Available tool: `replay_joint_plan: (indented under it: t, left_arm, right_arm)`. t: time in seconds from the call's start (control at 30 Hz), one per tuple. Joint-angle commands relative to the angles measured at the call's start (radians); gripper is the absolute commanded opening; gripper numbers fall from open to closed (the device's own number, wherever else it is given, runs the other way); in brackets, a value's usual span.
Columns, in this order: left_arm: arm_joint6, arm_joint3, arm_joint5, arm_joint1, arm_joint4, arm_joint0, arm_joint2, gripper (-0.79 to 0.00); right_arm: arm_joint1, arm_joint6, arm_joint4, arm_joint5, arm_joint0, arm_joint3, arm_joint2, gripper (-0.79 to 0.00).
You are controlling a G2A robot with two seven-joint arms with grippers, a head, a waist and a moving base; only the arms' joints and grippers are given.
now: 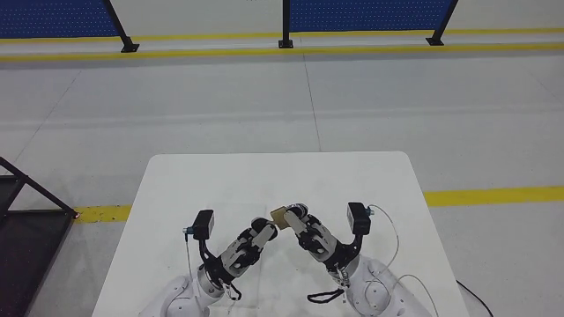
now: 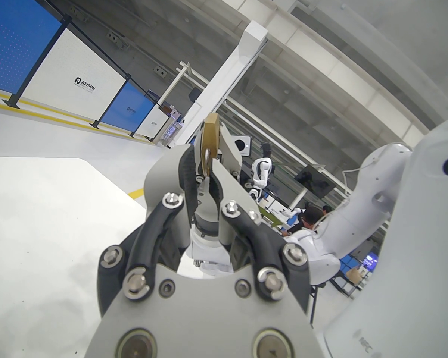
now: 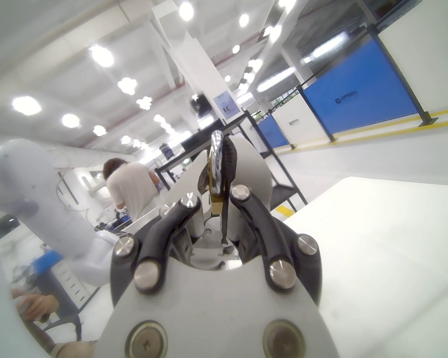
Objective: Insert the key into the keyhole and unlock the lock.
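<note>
Left gripper: My left gripper was still slightly open around the key, a small silver piece between the black pads.
Key: It stood just past my left fingertips and met the brass of the lock. I could not tell whether it sat in the keyhole.
Right gripper: My right gripper was pinching the lock, one pad on each side of it.
Lock: It had a brass body with a bright metal part. It sat edge-on between my right fingers and directly ahead of my left fingertips.
Grippers: Both met tip to tip, the lock between them.
Table: The white table lay below both hands, and the lock was held clear of it.
</note>
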Motion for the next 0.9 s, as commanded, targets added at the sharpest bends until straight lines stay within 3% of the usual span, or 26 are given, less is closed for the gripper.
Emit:
replay_joint_plan:
  t: [0.0,0.33,0.43,0.87]
  left_arm:
    - [-0.002,0.000,0.002,-0.001,-0.005,-0.001,-0.002,-0.656]
    - [0.005,0.001,0.008,-0.009,-0.001,-0.002,-0.008,-0.677]
    - [0.008,0.002,0.013,-0.012,0.008,-0.003,-0.009,-0.785]
    - [0.084,-0.002,0.031,-0.025,0.123,0.003,-0.027,-0.785]
  right_arm:
    - [0.000,0.000,0.001,-0.001,0.000,0.000,0.001,-0.785]
    - [0.000,0.005,-0.004,0.010,0.001,0.001,0.000,-0.785]
    - [0.000,0.006,-0.002,0.012,0.001,0.002,0.000,-0.785]
    - [0.000,0.015,0.004,0.016,-0.001,0.001,0.000,-0.785]
